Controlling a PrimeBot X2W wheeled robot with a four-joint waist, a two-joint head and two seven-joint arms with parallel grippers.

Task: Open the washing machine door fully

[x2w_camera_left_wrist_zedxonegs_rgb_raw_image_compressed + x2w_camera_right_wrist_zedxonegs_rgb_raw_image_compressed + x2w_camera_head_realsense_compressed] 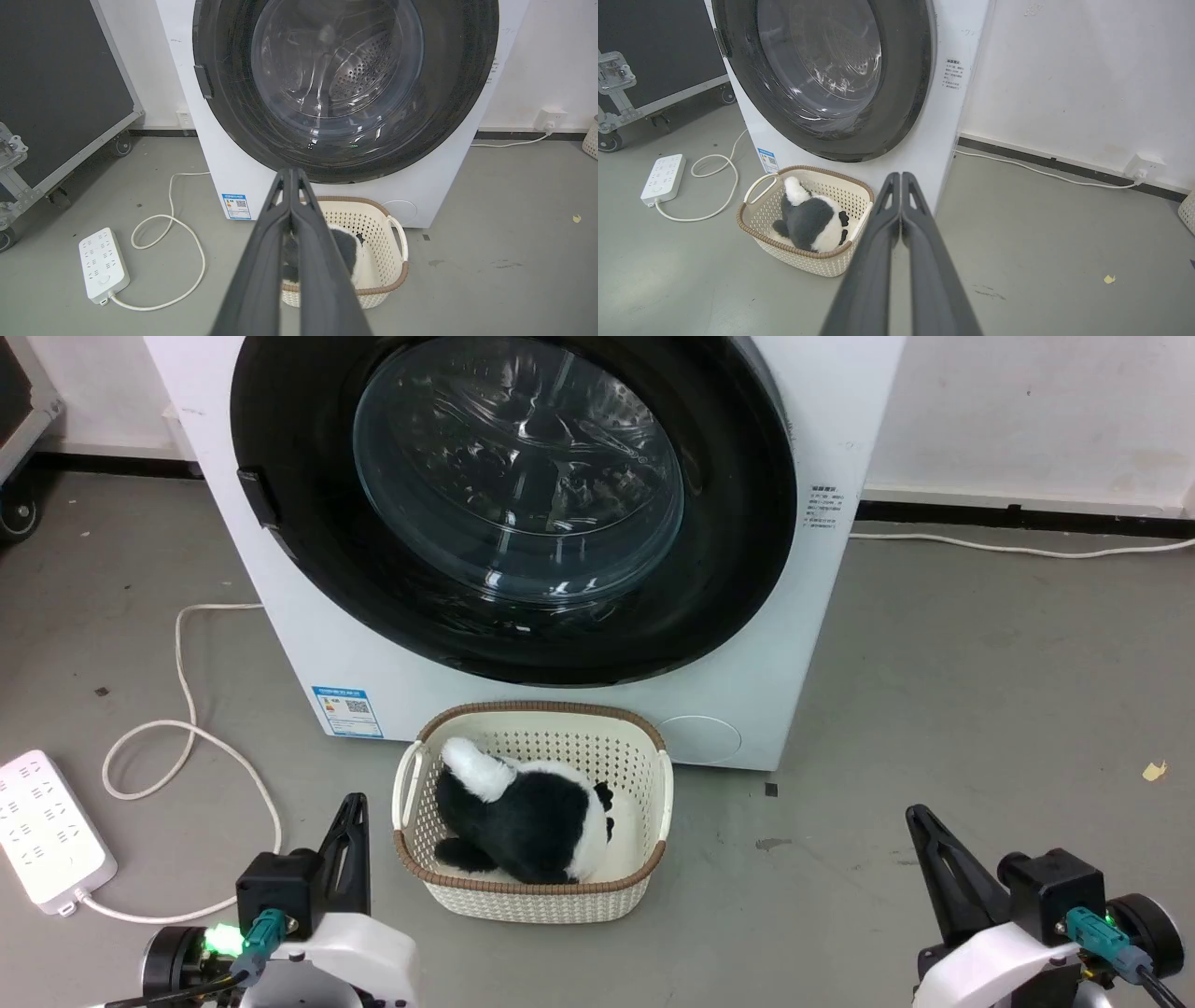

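Both arms rest low, the left gripper (354, 807) and right gripper (920, 821) pointing forward, jaws pressed together.

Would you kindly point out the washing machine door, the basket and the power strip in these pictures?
washing machine door (518, 476), head view, on the glass window at its centre.
basket (537, 903), head view, on its front wall.
power strip (47, 831), head view, on the middle of its top face.

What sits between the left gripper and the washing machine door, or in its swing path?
A basket holding a plush toy sits between the left gripper and the washing machine door. It stands on the floor in front of the machine, below the door's lower edge; the swing probably clears it.
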